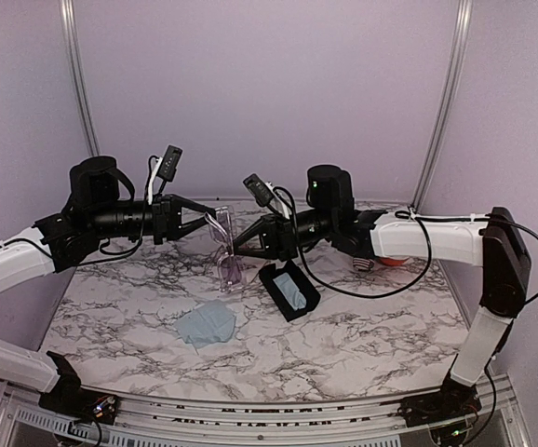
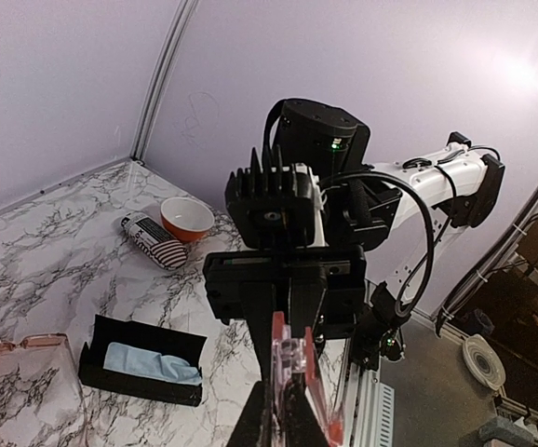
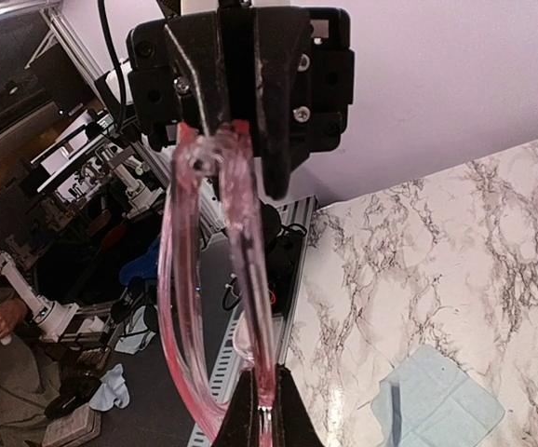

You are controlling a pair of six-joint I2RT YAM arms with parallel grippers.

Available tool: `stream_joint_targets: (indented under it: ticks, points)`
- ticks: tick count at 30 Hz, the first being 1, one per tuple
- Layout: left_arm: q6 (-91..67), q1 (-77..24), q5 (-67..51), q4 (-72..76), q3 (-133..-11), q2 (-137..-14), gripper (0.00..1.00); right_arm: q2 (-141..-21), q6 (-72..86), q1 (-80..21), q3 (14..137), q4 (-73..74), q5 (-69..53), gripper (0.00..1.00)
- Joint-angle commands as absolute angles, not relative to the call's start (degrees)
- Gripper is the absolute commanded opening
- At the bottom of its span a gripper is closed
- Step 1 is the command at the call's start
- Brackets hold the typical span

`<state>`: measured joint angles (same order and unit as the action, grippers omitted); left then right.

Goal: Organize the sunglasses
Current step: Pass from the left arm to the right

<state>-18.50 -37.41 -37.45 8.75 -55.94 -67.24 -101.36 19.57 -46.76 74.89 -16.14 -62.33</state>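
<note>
While my left jaws and right jaws are both pinching the lilac sunglasses (image 1: 230,270) above the counter (image 1: 362,345), I am evidently passing them from left to right.

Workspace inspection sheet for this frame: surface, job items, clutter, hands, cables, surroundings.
Surface: white marble-pattern table.
Job's things: clear lilac sunglasses, held in the air between the two arms; no other pair seen.
Clutter: open black case with a blue cloth inside; loose blue cloth on the table; striped case beside an orange bowl.
Hands: left hand and right hand both shut on the sunglasses.
Cables: black cable loops low beside the black case.
Surroundings: lilac walls; a person beyond the table edge.
</note>
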Motion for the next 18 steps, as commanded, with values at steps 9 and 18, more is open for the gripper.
stream_joint_targets:
  ticks: [9,18]
  points:
    - [-17.9,-37.4,-34.6,10.6,-55.3,-66.0,0.34,-99.3,16.6,-46.6,75.6,-13.9,-63.0,0.0]
    - [-16.8,-37.0,-25.1,9.5,-54.7,-63.1,0.37,-95.9,11.3,-44.6,73.3,-4.3,-61.1,0.0]
